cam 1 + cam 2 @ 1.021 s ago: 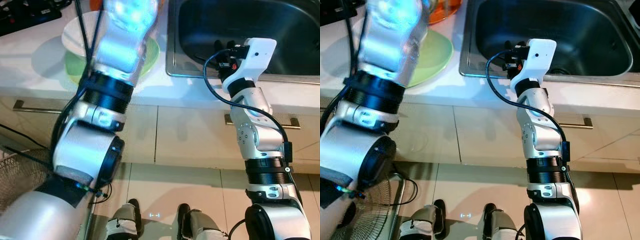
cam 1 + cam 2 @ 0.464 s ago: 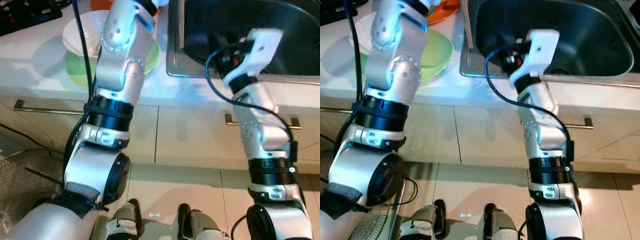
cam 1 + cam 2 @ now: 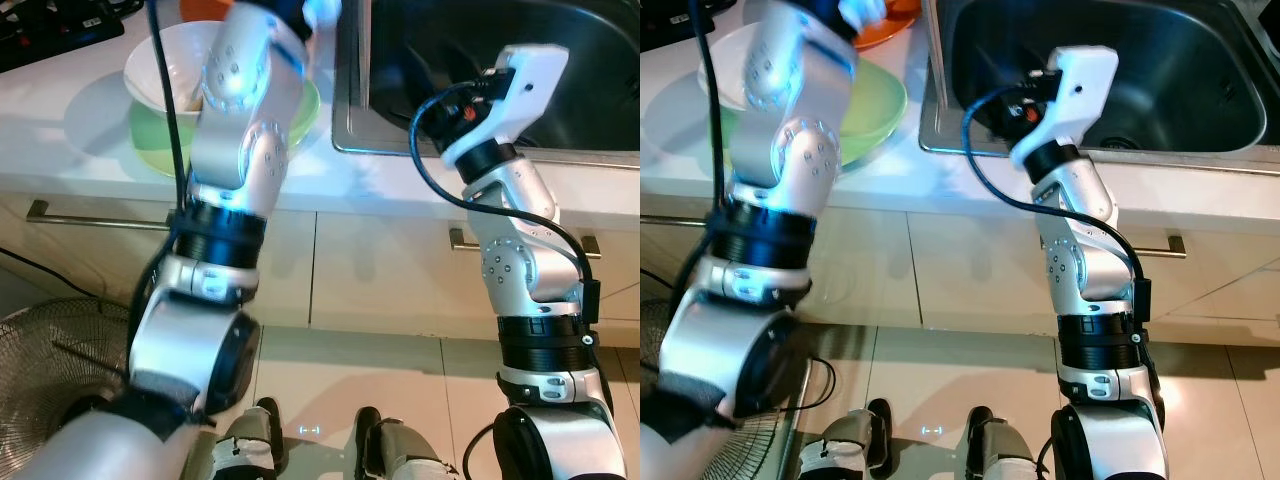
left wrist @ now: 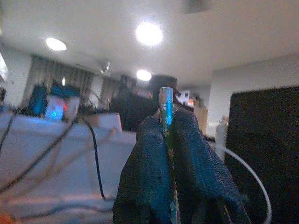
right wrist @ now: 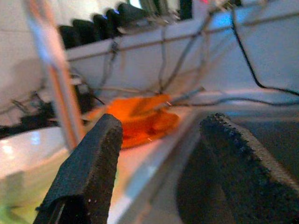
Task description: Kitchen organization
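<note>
left gripper (image 4: 167,140): fingers pinching a thin stick (image 4: 166,112), it pokes up between the tips
right gripper (image 5: 159,163): fingers spread, nothing between them, over the sink (image 3: 1160,60)
counter (image 3: 80,130): white bowl (image 3: 165,70) on green plate (image 3: 875,105), orange dish (image 5: 140,114) behind

My arms are silver metal, built of rounded segments joined by ribbed black rings. The left arm (image 3: 235,170) has small screw holes dotted over its upper housings and a black cap at the elbow. The right arm (image 3: 520,270) ends in a white wrist housing (image 3: 525,80) with a red part beside it, and a black cable (image 3: 430,160) loops from there down the forearm. The fingers (image 5: 88,172) of my end effectors are black with a coarse, pebbled texture. My feet (image 3: 255,445) are pale grey with black tops.
</note>
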Motion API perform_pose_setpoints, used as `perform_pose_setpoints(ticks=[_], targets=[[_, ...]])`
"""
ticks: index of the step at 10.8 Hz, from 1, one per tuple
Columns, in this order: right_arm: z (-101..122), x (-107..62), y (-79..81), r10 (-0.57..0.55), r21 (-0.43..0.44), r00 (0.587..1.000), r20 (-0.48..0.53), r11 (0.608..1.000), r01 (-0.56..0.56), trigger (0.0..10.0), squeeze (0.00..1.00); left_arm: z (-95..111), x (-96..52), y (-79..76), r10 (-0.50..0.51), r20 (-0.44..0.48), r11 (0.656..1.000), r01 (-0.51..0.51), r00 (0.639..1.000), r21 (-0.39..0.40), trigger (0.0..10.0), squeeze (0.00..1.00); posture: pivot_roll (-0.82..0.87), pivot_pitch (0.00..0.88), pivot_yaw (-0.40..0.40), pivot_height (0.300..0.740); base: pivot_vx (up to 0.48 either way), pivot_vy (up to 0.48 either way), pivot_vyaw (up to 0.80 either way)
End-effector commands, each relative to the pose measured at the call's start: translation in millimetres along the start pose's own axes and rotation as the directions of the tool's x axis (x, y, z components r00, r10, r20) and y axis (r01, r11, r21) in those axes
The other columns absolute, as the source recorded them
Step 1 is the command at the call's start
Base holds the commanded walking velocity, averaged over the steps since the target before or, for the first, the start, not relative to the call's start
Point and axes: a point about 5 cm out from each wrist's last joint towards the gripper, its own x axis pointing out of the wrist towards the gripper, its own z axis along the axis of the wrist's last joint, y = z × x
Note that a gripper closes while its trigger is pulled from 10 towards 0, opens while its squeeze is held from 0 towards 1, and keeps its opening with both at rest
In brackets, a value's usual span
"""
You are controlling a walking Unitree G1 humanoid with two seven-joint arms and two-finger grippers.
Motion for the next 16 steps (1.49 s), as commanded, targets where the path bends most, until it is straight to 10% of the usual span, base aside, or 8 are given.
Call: perform_pose_setpoints(ticks=[1,5,6,8,16], targets=[[8.0,1.9,5.0,0.046,0.007,0.999,0.02,0.999,-0.046,10.0,0.0,2.4,0.6,-8.8,-0.044,0.005,0.999,0.044,0.999,-0.005,10.0,0.0,0.1,0.255,-0.006,0.74,0.0,0.0,0.0],[7.9,0.5,8.2,0.083,0.023,0.996,0.015,0.996,-0.083,10.0,0.0,-2.5,-2.5,-10.0,-0.049,-0.022,0.999,0.048,0.999,-0.02,10.0,0.0,0.1,0.246,-0.006,0.74,0.0,0.0,0.0],[7.9,0.5,11.1,0.102,0.036,0.995,0.017,0.994,-0.103,10.0,1.0,-4.3,-2.8,-11.0,-0.05,-0.03,0.998,0.049,0.998,-0.027,10.0,0.0,0.1,0.243,-0.007,0.74,0.0,0.0,0.0],[6.5,0.4,15.2,0.115,0.035,0.993,0.014,0.993,-0.116,10.0,0.0,-5.3,-3.7,-14.0,-0.062,-0.038,0.998,0.06,0.997,-0.033,10.0,0.0,0.1,0.237,-0.007,0.74,0.0,0.0,0.0],[-2.9,2.9,18.4,0.123,0.032,0.992,-0.02,0.992,-0.122,10.0,0.0,-10.6,-1.6,-30.4,-0.16,-0.082,0.982,0.15,0.984,-0.116,10.0,0.0,0.11,0.239,-0.012,0.74,0.0,0.0,0.0]])
